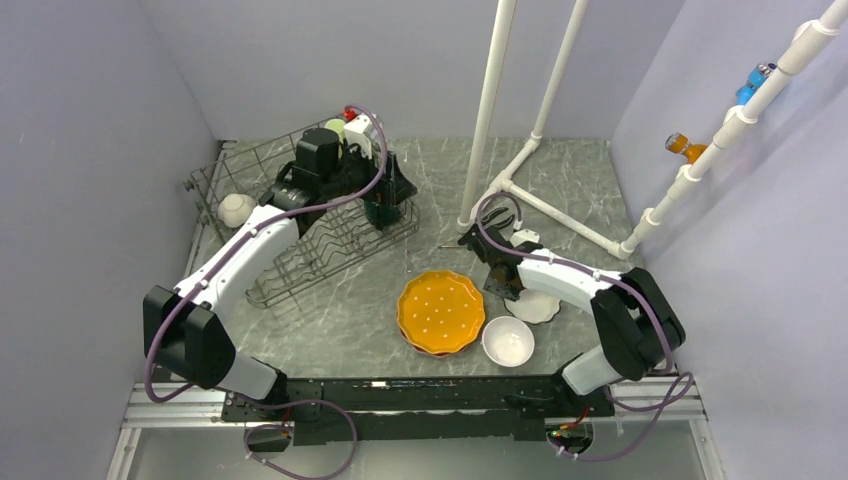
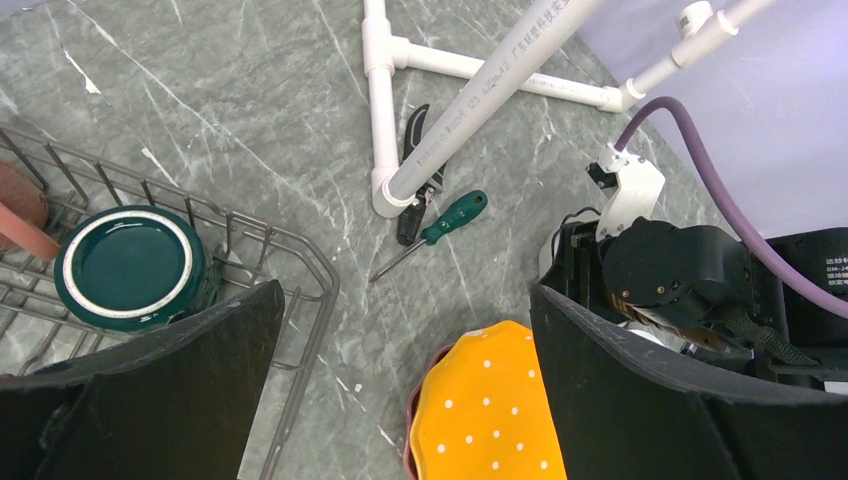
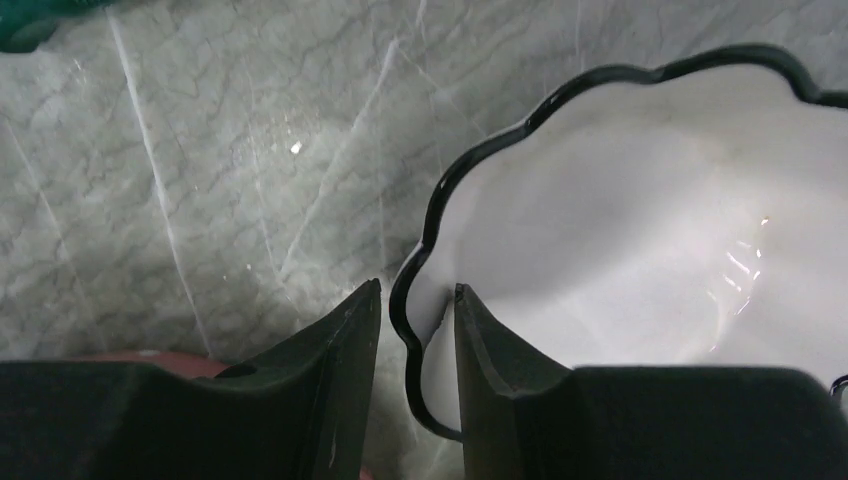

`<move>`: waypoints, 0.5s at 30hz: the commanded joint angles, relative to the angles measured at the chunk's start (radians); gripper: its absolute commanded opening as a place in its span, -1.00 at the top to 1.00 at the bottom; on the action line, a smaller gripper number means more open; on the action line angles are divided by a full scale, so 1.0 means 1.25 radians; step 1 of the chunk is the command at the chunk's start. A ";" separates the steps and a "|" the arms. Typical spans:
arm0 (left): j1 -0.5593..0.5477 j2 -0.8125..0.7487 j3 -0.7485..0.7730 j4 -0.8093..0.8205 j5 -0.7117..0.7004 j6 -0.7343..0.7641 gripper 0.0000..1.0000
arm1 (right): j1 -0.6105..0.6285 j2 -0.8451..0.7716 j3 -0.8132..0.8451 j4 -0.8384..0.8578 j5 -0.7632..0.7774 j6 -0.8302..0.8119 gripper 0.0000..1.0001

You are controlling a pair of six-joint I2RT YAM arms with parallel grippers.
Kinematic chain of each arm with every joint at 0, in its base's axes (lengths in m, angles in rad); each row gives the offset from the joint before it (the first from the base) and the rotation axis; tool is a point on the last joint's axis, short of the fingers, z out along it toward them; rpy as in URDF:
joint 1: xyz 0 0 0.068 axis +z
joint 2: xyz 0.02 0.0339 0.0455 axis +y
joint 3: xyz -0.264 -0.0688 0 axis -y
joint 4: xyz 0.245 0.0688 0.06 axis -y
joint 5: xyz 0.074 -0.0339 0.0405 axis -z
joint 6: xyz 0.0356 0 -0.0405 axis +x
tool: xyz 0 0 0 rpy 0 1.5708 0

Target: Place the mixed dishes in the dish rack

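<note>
My right gripper straddles the black rim of the white scalloped bowl, one finger inside and one outside, a thin gap still showing. That bowl sits on the table beside the plain white bowl and the stacked orange dotted plates. My left gripper hangs wide open and empty over the right end of the dish rack. The dark teal mug stands mouth-down in the rack. A pale dish and a pale green mug also sit in it.
A green screwdriver and black-handled pliers lie by the white pipe frame at the back. Pipes also run up the right wall. Grey walls close in on three sides.
</note>
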State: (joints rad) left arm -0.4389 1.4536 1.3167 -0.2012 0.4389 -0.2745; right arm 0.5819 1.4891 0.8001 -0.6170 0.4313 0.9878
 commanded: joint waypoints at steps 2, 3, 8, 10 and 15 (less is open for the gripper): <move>0.000 -0.020 0.031 0.003 -0.001 0.028 -0.97 | -0.001 0.045 -0.004 0.078 0.061 0.008 0.38; 0.000 -0.020 0.029 0.004 -0.001 0.027 -0.96 | -0.001 0.052 -0.005 0.082 0.059 0.006 0.46; 0.000 -0.007 0.032 0.004 0.003 0.025 -0.95 | 0.000 0.045 -0.026 0.090 0.055 0.013 0.91; -0.001 -0.001 0.033 0.003 0.007 0.024 -0.94 | -0.001 0.026 -0.033 0.090 0.062 0.015 1.00; 0.000 0.006 0.036 -0.004 0.001 0.028 -0.93 | -0.003 -0.031 -0.022 0.070 0.092 0.003 1.00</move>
State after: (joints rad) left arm -0.4389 1.4559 1.3190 -0.2077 0.4381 -0.2630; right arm 0.5850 1.5024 0.7879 -0.5438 0.5468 0.9588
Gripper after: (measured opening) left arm 0.967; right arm 0.154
